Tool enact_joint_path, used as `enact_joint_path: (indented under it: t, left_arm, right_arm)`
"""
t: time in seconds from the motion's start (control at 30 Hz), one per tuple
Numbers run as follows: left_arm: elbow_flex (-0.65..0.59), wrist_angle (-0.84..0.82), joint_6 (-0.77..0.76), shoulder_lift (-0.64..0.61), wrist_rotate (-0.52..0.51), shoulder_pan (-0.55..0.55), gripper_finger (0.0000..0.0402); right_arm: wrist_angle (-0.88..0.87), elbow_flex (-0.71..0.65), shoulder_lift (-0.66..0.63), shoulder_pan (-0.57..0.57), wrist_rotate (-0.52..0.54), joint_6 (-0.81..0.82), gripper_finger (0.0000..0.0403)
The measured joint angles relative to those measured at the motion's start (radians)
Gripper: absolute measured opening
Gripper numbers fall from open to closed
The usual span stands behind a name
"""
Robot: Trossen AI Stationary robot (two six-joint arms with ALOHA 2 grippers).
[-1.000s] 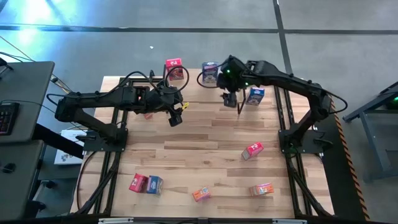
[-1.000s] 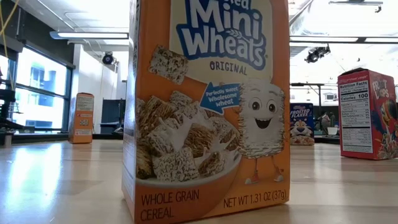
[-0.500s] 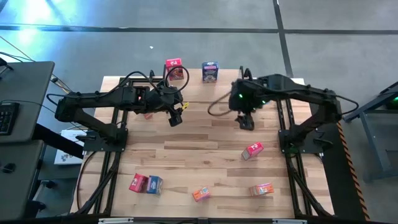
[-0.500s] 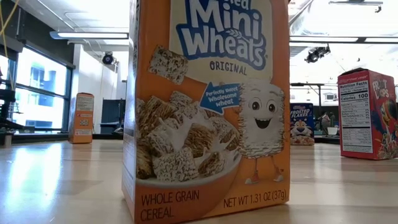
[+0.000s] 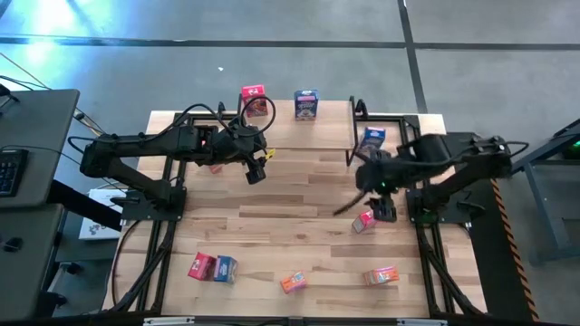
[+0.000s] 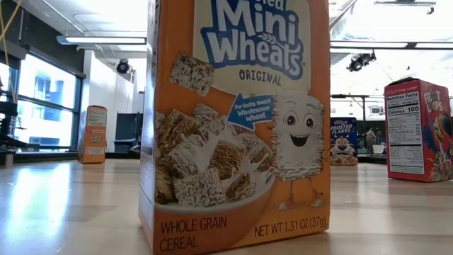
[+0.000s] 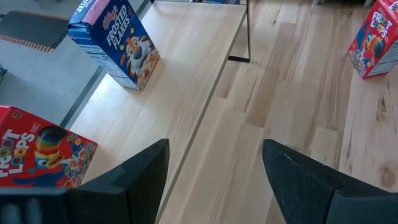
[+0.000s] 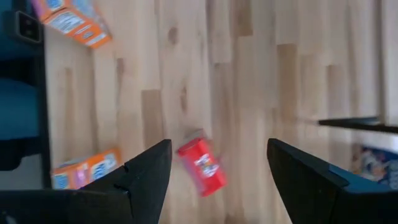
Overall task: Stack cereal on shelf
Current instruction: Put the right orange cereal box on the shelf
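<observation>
Now I'm hovering the right gripper [image 5: 384,211], fingers spread wide and empty, just beside a red cereal box [image 5: 367,219]; the left gripper [image 5: 256,172] is waiting open near the shelf [image 5: 331,116].

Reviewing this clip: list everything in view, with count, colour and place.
red cereal boxes: four, red; one on the shelf, one mid-right on the table, one partly hidden under the left arm, one front left
blue cereal boxes: three, blue; one on the shelf, one on the table right of the shelf, one front left
orange cereal boxes: two, orange; along the table's front
shelf: one, light wood, back of table
table: one, wood
left gripper: open, at the shelf's front edge
right gripper: open, over the mid-right red box
</observation>
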Motion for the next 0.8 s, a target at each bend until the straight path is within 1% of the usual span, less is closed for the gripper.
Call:
enact_joint_path:
  t: [0.33, 0.43, 0.67, 0.8]
  left_arm:
    - [0.0, 0.004, 0.0, 0.0, 0.0, 0.0, 0.0248]
    - [0.0, 0.018, 0.0, 0.0, 0.0, 0.0, 0.0248]
    - [0.0, 0.068, 0.0, 0.0, 0.003, 0.0, 0.0248]
    - [0.0, 0.076, 0.0, 0.0, 0.013, 0.0, 0.0248]
  right_arm:
    - [-0.029, 0.0, 0.004, 0.233, 0.025, 0.28, 0.0257]
    - [-0.032, 0.0, 0.016, 0.299, 0.05, 0.376, 0.0257]
    - [-0.04, 0.0, 0.078, 0.436, 0.071, 0.55, 0.0257]
    - [-0.039, 0.0, 0.124, 0.501, 0.079, 0.611, 0.0257]
